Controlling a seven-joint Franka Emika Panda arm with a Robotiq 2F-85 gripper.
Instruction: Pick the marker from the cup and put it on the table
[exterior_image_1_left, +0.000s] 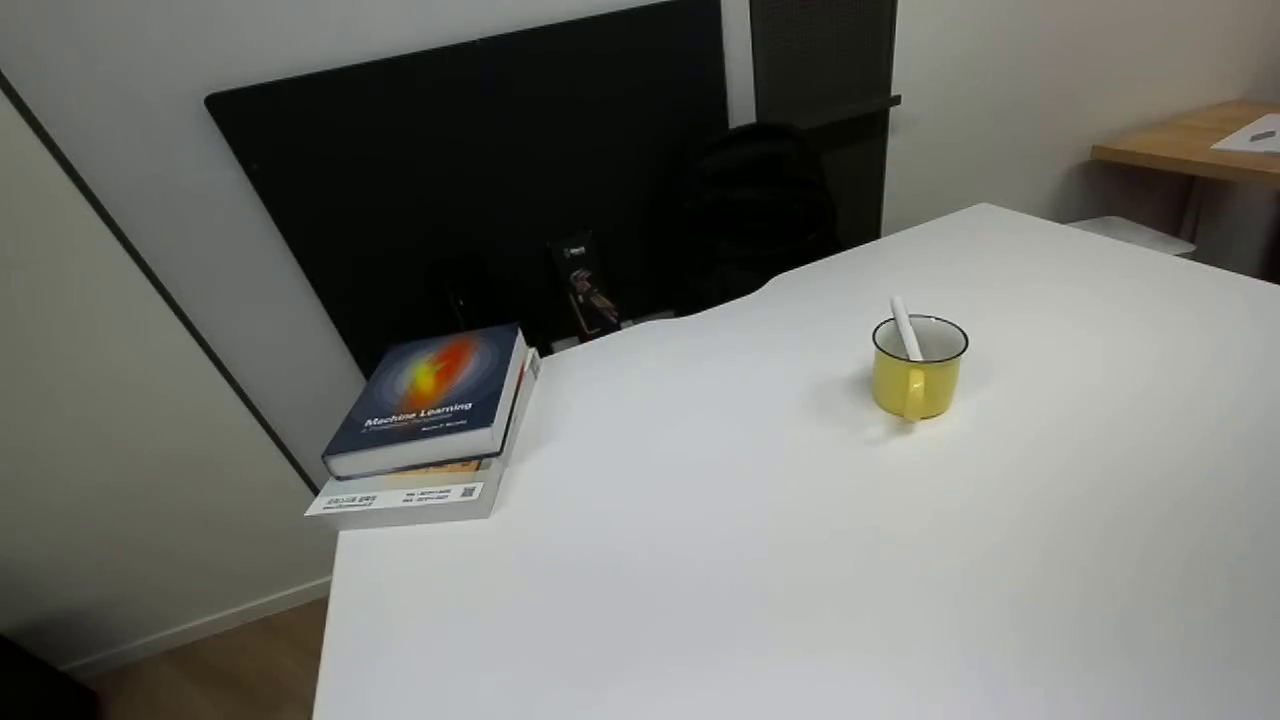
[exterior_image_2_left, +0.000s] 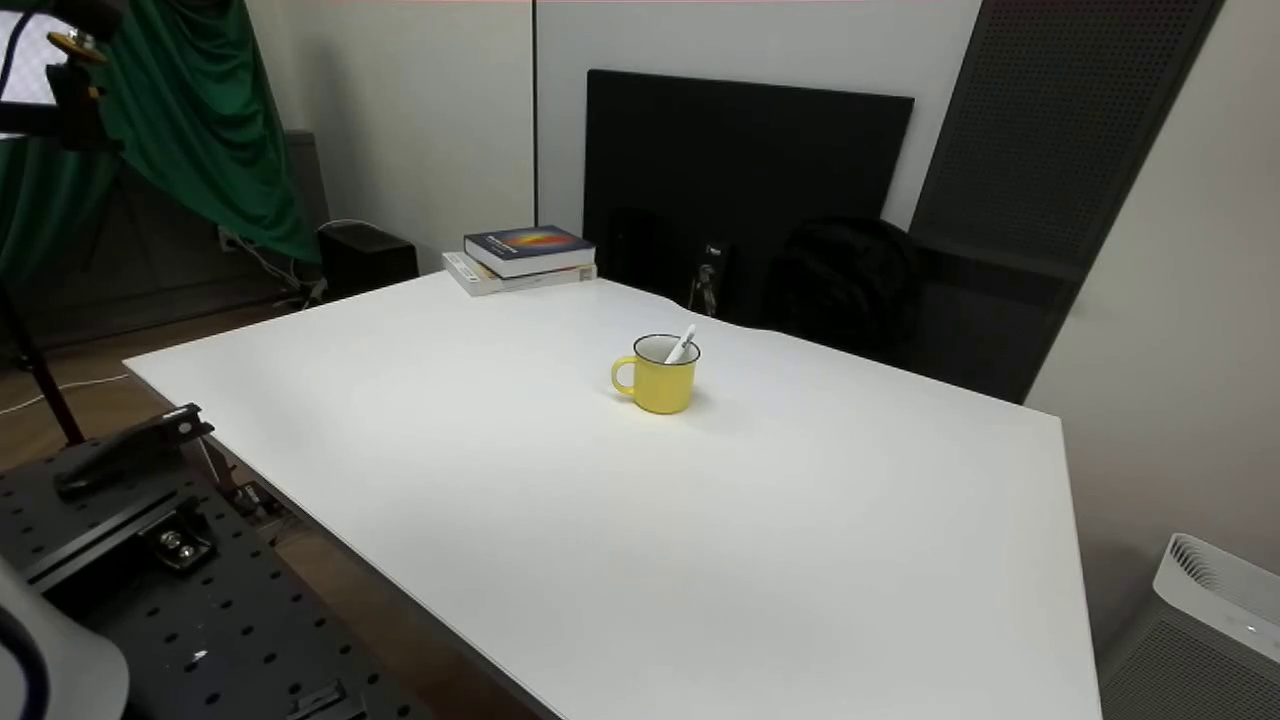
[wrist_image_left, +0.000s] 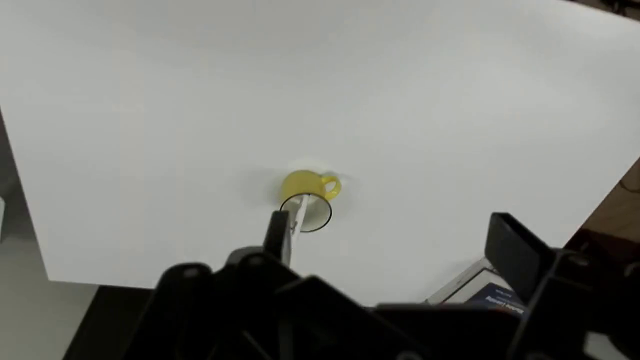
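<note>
In the wrist view the slim white marker (wrist_image_left: 300, 212) leans in the round yellow cup (wrist_image_left: 303, 183) just left of centre, its long axis near-vertical in frame, so our empty black claw (wrist_image_left: 390, 229), spread wide, centred further right, likely must shift left.

It looked like a robotics lab: a white table (wrist_image_left: 425, 125) spread below the pincer (wrist_image_left: 389, 227), a Machine Learning book (wrist_image_left: 492, 296) lay partly hidden behind it, and a perforated black plate (exterior_image_2_left: 235, 640) lay apart from the pincer.
</note>
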